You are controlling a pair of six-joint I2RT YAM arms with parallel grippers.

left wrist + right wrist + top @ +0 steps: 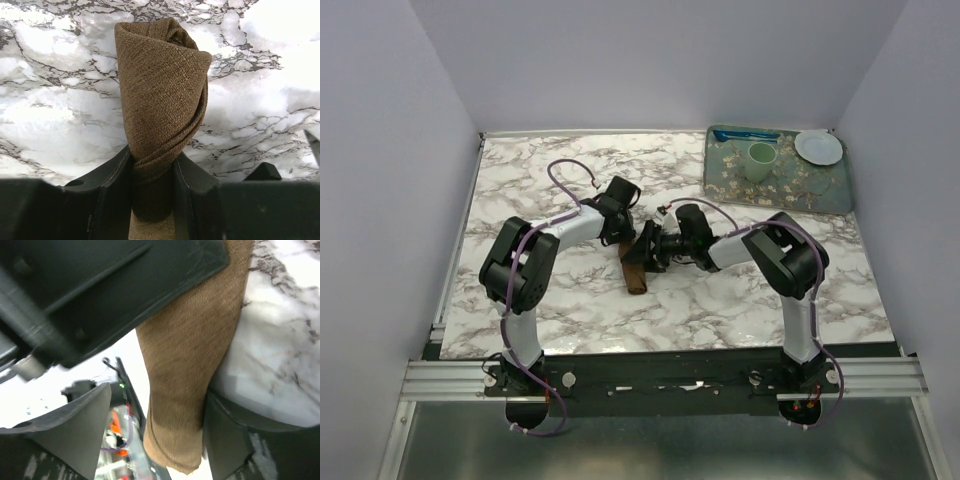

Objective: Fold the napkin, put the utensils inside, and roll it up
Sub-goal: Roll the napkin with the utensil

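The brown napkin [637,268] lies rolled into a narrow tube on the marble table. My left gripper [635,236] is shut on the roll's far end; in the left wrist view both jaws [152,175] pinch the cloth [160,85]. My right gripper [655,254] straddles the roll from the right. In the right wrist view it [155,435] is open: one finger [230,435] touches the napkin [190,355], and the other finger [80,430] stands apart from it. The spoon is on the tray.
A green patterned tray [820,195] sits at the back right, holding a pale green cup [761,160], a white plate [818,147] and a bright blue utensil [745,134]. White walls close in the table on three sides.
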